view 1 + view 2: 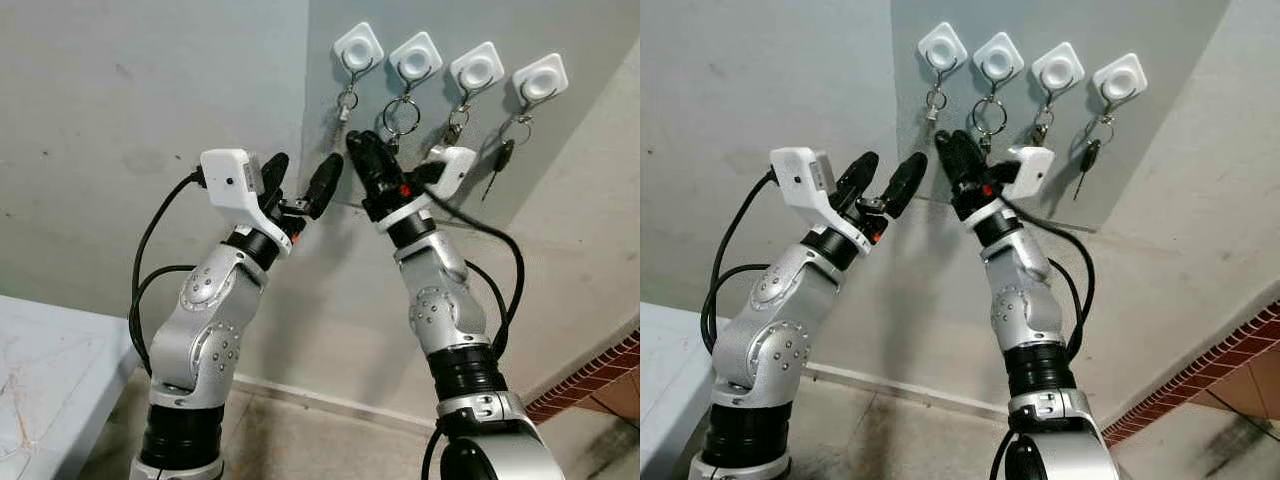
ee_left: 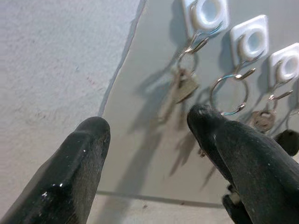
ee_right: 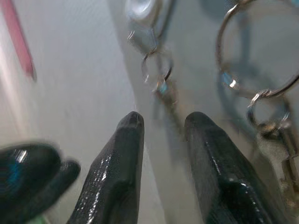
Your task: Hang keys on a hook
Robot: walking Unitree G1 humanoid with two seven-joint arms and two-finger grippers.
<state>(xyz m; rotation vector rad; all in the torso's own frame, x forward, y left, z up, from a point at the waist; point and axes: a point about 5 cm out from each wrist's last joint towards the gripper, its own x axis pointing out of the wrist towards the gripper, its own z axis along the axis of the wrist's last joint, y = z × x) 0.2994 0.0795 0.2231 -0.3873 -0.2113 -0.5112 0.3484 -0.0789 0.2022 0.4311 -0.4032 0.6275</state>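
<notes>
Grey painted wall panel [image 1: 590, 25] carried four white square plastic hooks [image 1: 358, 46] in a row, a small key on a ring [image 1: 345, 106], a large silver ring [image 1: 401, 116], a brass-coloured key [image 1: 455, 130], a black-headed key [image 1: 502, 160] beneath them

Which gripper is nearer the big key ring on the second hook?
Right. The right gripper sits just below-left of the big key ring; the left gripper hangs lower, farther left.
</notes>
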